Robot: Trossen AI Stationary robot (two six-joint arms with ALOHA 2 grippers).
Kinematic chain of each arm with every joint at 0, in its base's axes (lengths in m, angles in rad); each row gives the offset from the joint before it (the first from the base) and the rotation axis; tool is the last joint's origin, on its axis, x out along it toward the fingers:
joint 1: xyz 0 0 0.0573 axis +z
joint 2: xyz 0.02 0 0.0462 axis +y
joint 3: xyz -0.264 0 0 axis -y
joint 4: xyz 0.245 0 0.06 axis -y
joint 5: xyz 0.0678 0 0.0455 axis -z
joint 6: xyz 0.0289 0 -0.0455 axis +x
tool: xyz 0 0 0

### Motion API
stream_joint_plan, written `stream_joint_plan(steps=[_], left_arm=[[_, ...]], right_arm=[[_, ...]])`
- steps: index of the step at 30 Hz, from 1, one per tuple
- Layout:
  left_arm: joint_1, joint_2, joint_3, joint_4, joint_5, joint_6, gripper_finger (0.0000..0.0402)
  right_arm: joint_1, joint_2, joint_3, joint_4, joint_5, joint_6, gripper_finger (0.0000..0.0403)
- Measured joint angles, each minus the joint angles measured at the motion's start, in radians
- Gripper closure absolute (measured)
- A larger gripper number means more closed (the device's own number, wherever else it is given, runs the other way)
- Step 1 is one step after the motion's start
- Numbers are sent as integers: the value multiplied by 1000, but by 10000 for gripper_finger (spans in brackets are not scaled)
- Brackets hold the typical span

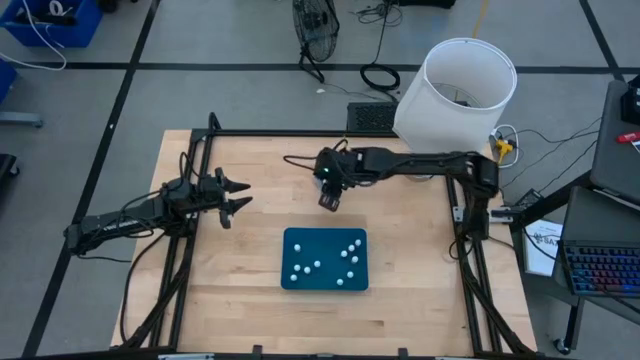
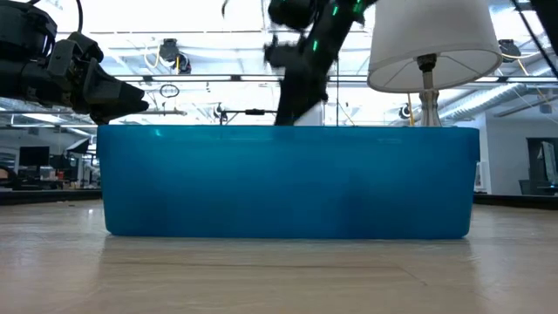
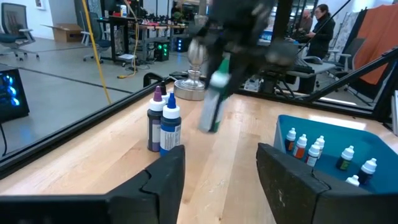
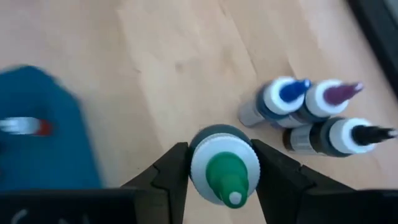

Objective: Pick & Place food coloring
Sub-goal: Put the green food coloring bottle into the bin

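Right hand [image 4: 222,168] clamped on green-tipped bottle [image 4: 225,167] above table [image 1: 250,180], nozzle toward wrist camera, body hidden behind its cap; left hand [image 1: 238,197] half-open, empty.

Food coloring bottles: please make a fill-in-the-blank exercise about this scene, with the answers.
1. The right gripper is shut on a bottle with a ____ tip.
2. The tray is ____ in colour.
3. Besides the held green-tipped bottle, ____ bottles stand together on the table.
4. The left gripper is ____.

Answers: green; teal; three; open
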Motion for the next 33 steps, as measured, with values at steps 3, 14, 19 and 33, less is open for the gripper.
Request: stream_joint_plan(steps=[3,14,19,33], left_arm=[[0,0,0,0,0,-1,195],[0,0,0,0,0,-2,202],[0,0,0,0,0,-2,210],[0,0,0,0,0,-3,193]], right_arm=[[67,-76,0,-3,29,7,265],[362,-134,1,-21,30,92,265],[416,-46,0,-67,85,92,265],[394,27,0,-215,110,191,266]])
